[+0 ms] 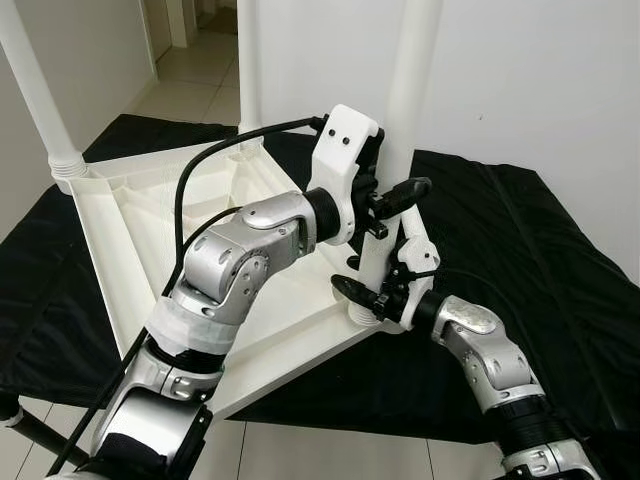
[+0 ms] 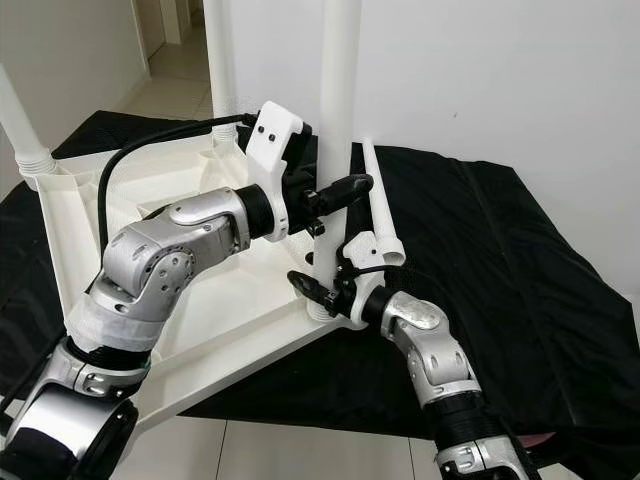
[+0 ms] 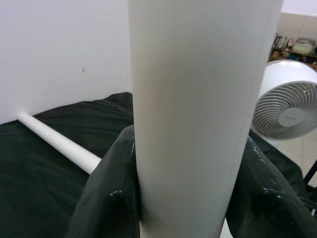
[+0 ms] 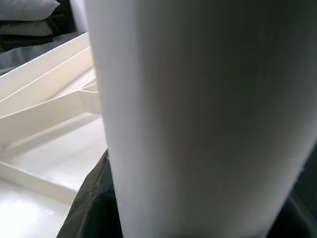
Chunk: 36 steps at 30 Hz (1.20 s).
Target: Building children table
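Left eye view: left gripper (image 1: 400,200) is up on the near-right table leg (image 1: 412,100), its black fingers astride the white tube at mid height. Right gripper (image 1: 372,285) sits lower on the same leg, just above the socket, fingers wrapped round the base. Both look closed on the leg, though the far fingers are hidden behind the tube, so contact on that side is a judgement.

Leg stands upright in the near-right corner of the upturned white tabletop (image 1: 150,210), which lies on a black sheet (image 1: 540,260) spread over a work table. Two more legs already stand: one at the far-left corner (image 1: 35,90), one at the far corner (image 1: 250,60). A fourth, loose leg (image 2: 378,200) lies on the sheet just right of the grippers.

Risks, as judged:
- Leg may not be fully seated; if released early it could tip right, toward the wall.
- Uneven push from the two grippers could cock the tube in its socket and jam it.
- Tabletop rests on loose sheet; sideways force could slide it.
- Right arm's elbow is near the loose leg and could knock it away.
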Motion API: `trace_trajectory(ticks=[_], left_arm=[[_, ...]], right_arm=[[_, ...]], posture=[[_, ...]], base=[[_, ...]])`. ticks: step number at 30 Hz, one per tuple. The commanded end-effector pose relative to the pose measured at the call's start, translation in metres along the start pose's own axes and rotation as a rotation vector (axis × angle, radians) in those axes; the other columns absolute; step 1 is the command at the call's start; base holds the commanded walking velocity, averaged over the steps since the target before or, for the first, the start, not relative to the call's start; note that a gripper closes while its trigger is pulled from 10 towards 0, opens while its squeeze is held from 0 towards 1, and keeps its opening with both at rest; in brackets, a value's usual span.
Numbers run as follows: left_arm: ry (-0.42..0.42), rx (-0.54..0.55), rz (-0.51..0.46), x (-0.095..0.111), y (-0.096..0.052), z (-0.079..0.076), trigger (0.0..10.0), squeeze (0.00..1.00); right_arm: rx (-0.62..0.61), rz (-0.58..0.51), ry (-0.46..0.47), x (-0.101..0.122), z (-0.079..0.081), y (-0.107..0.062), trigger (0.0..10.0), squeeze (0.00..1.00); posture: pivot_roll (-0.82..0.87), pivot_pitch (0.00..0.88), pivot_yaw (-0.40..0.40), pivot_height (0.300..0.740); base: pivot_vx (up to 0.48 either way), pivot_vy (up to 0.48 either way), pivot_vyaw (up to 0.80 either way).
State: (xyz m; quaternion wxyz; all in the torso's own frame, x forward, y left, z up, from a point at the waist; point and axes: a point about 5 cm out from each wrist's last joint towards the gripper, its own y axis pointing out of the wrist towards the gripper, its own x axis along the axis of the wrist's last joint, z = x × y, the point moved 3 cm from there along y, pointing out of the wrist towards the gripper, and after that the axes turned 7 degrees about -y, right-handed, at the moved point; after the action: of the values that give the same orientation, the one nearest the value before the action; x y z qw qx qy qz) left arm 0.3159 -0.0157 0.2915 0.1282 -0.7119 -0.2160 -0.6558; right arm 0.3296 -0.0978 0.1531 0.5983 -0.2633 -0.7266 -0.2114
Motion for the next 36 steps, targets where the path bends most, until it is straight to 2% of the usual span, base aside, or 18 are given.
trace_trajectory(ticks=[1, 3, 4, 11, 15, 21, 22, 23, 25, 26, 31, 36], left_arm=[[0.019, -0.043, 0.037, 0.001, 0.006, -0.007, 10.0, 0.00], [0.021, -0.025, 0.046, 0.001, 0.007, -0.004, 10.0, 0.00], [0.029, -0.007, 0.062, 0.003, 0.009, -0.002, 10.0, 0.00], [0.052, 0.034, 0.058, 0.011, 0.012, 0.005, 10.0, 0.00], [0.026, 0.151, -0.020, 0.033, 0.021, 0.025, 10.0, 0.00], [0.020, 0.216, -0.035, 0.042, 0.025, 0.033, 10.0, 0.00], [0.038, 0.287, -0.037, 0.048, 0.027, 0.039, 10.0, 0.00], [0.043, 0.314, -0.041, 0.051, 0.028, 0.041, 10.0, 0.00], [0.046, 0.327, -0.044, 0.052, 0.029, 0.042, 10.0, 0.00], [0.033, 0.353, -0.055, 0.053, 0.029, 0.044, 10.0, 0.00], [0.055, 0.404, -0.063, 0.054, 0.033, 0.046, 10.0, 0.00], [0.046, 0.422, -0.076, 0.052, 0.041, 0.044, 10.0, 0.00]], right_arm=[[-0.049, 0.011, 0.017, -0.001, -0.009, 0.000, 10.0, 0.00], [-0.060, 0.010, 0.019, -0.001, -0.011, 0.000, 10.0, 0.00], [-0.080, 0.000, 0.033, 0.001, -0.013, 0.002, 10.0, 1.00], [-0.150, -0.017, 0.066, 0.006, -0.021, 0.008, 10.0, 1.00], [-0.281, -0.046, 0.055, 0.013, -0.031, 0.022, 10.0, 1.00], [-0.367, -0.064, 0.072, 0.017, -0.037, 0.031, 10.0, 1.00], [-0.443, -0.064, 0.058, 0.023, -0.039, 0.041, 10.0, 0.84], [-0.470, -0.064, 0.051, 0.025, -0.040, 0.045, 10.0, 0.57], [-0.482, -0.064, 0.046, 0.026, -0.040, 0.046, 10.0, 0.57], [-0.513, -0.058, 0.042, 0.027, -0.041, 0.049, 10.0, 0.00], [-0.599, -0.057, 0.030, 0.035, -0.042, 0.057, 10.0, 0.00], [-0.675, -0.036, -0.023, 0.040, -0.042, 0.064, 10.0, 0.00]], posture=[[0.02, 0.000, -0.088, 0.740], [0.02, 0.000, -0.088, 0.740], [0.02, 0.000, -0.093, 0.740], [0.01, 0.000, -0.106, 0.740], [0.01, 0.000, -0.111, 0.740], [0.02, 0.000, -0.113, 0.740], [0.02, 0.000, -0.110, 0.740], [0.02, 0.000, -0.110, 0.740], [0.02, 0.000, -0.110, 0.740], [0.02, 0.000, -0.114, 0.740], [0.02, 0.000, -0.118, 0.740], [0.02, 0.000, -0.120, 0.740]], base=[[0.000, 0.000, 0.00], [0.000, 0.000, 0.00], [0.000, 0.000, 0.00], [0.000, 0.000, 0.00], [0.000, 0.000, 0.00], [0.000, 0.000, 0.00], [0.000, 0.000, 0.00], [0.000, 0.000, 0.00], [0.000, 0.000, 0.00], [0.000, 0.000, 0.00], [0.000, 0.000, 0.00], [0.000, 0.000, 0.00]])
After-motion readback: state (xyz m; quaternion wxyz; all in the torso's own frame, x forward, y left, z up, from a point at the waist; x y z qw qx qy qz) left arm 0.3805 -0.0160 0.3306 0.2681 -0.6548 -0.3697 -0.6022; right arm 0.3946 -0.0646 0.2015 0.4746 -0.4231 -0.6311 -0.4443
